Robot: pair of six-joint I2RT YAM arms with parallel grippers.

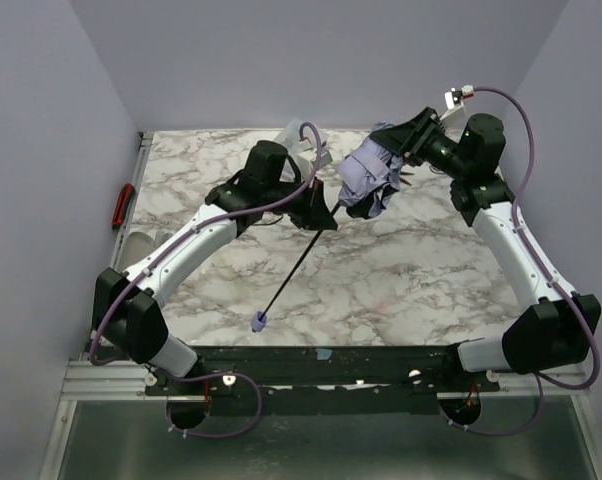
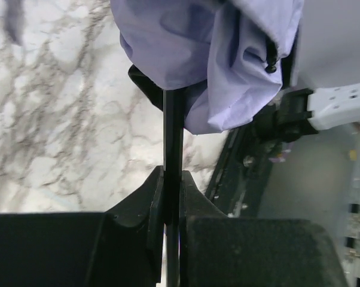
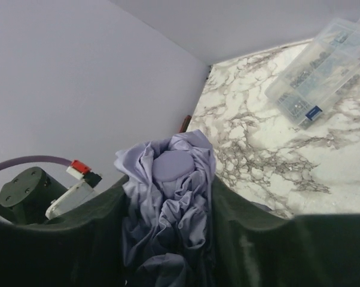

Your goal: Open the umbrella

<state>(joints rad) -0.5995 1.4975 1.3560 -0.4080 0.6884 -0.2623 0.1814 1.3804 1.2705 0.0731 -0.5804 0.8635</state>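
The umbrella (image 1: 371, 175) is held over the far part of the marble table (image 1: 421, 290), its folded fabric grasped by the right gripper (image 3: 168, 203) and its black shaft (image 1: 296, 265) clenched by the left gripper (image 2: 171, 200).

Top cam: high, behind the robot, looking down across the whole bench (image 1: 401, 270). Wrist cams: very close-up. All three share the umbrella (image 1: 369, 178) canopy; left wrist apparently faces rightward.

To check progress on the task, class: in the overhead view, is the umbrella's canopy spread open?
No, the umbrella's lavender canopy is bunched and folded around the top of its black shaft.
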